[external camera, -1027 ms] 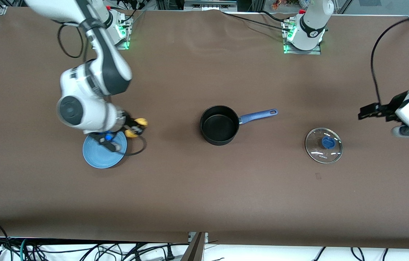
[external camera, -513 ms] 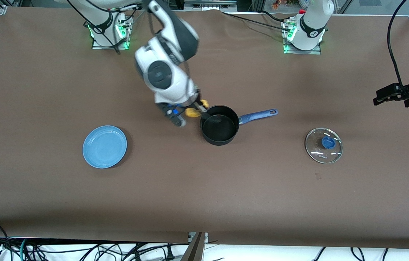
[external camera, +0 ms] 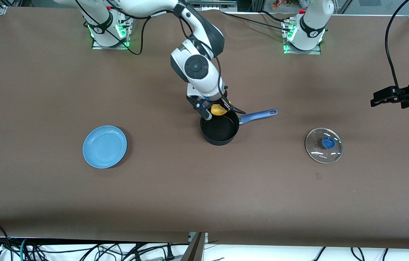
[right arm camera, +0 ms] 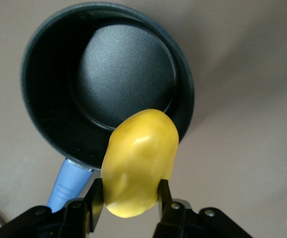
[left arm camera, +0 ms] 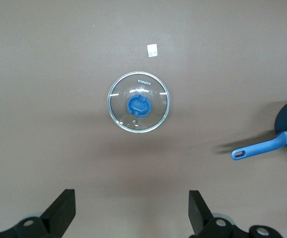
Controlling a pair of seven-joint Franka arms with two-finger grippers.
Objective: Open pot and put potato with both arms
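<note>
With the lid (external camera: 323, 145) already off and lying near the pot (external camera: 219, 129), the right hand (external camera: 217, 108) grips the potato (external camera: 219, 109) over the pot's rim, unreleased, while the left hand (external camera: 384, 98) waits open above the surface (external camera: 204, 188).

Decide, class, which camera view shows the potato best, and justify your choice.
The right wrist view: the potato fills the foreground, held in the right end effector over the pot's rim. The front view shows only a small yellow spot under the arm. The left wrist view misses it.
</note>
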